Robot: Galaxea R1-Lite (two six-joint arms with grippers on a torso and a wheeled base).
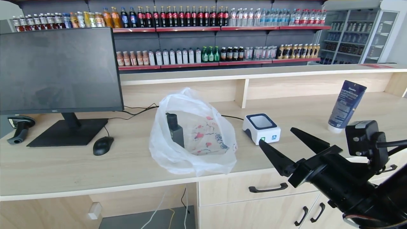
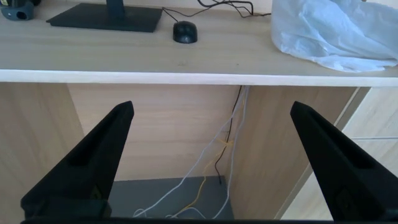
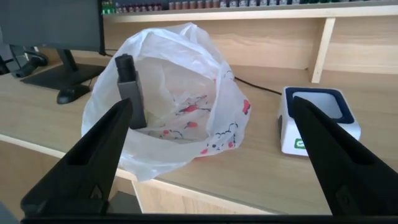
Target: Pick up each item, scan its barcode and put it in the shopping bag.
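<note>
While my right pincer (image 1: 276,135) hovers released at the counter (image 1: 127,165), aimed between bag (image 1: 194,133) and scanner (image 1: 261,128), my left pincer (image 2: 211,162) hangs released in front of its edge.

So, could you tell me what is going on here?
A dark bottle sits in the shopping bag. The right claw hangs open and empty near the scanner; the blue tube stands on the counter, not yet bagged. The left claw is open, before the counter.
</note>
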